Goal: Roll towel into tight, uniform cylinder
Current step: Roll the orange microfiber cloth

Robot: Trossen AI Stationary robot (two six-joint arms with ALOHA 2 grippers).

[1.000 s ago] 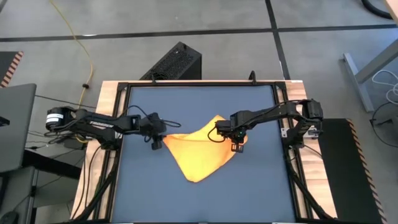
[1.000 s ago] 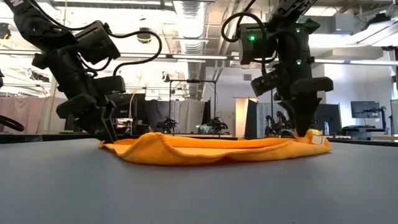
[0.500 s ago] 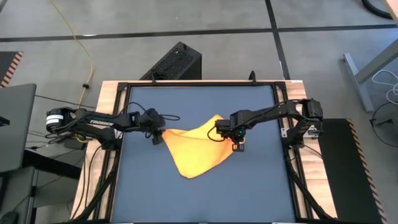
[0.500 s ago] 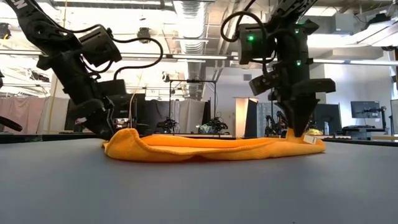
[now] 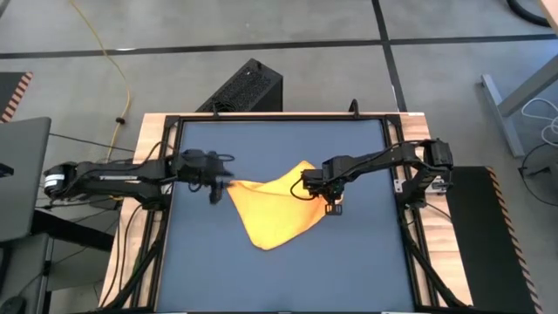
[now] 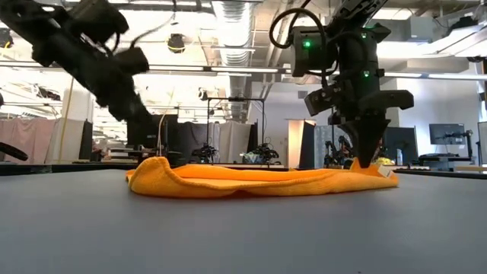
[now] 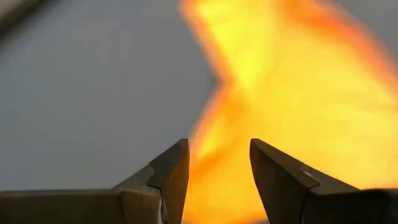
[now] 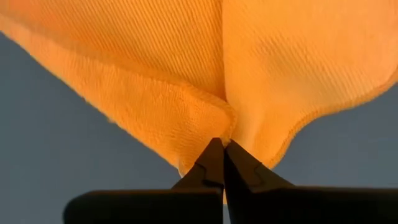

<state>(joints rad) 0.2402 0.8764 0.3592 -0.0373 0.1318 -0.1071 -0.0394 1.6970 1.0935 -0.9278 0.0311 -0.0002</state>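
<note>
- Since a second ago my left gripper (image 5: 215, 180) has lifted off the towel's edge and drawn back from it, and my right gripper (image 8: 224, 163) has pinched shut.
- The tabletop (image 5: 270, 270) is flat, matte dark blue; the towel (image 5: 277, 209) lies crumpled mid-table between both sets of jaws, not yet rolled.
- Its long axis runs from one gripper to the other; the right jaws are on it, so that arm is nearer.
- The right jaws are closed on a raised fold at the towel's edge.
- The left jaws stand parted and empty, the towel just ahead.
- The cloth is soft, finely ribbed, bright yellow, with rounded hems.
</note>
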